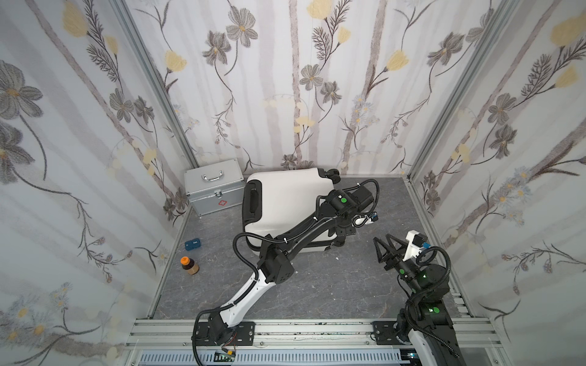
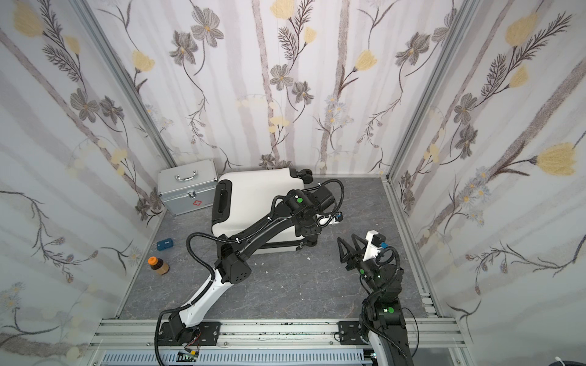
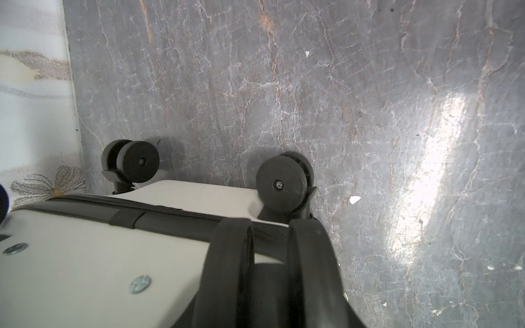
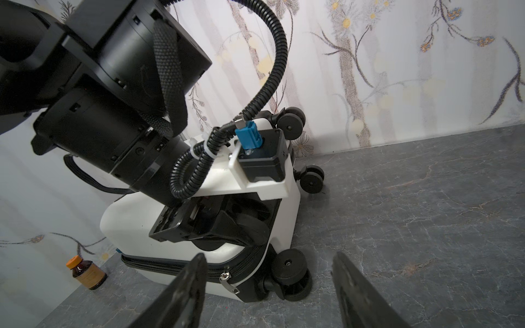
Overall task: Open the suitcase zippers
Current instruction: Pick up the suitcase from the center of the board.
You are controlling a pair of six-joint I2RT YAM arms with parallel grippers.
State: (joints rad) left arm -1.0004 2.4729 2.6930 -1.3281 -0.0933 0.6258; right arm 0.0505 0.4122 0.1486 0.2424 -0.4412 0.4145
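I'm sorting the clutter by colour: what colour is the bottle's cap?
Orange; the bottle cap shows best in a top view.

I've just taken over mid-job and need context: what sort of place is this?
Likely a purpose-built robot test cell, not a real room: aluminium frame posts hold floral wallpaper panels on three sides, and an aluminium mounting rail fronts a marble-look tabletop.

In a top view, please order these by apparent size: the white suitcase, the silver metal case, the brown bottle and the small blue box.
1. suitcase
2. silver case
3. brown bottle and blue box: nearly alike, so not ranked.
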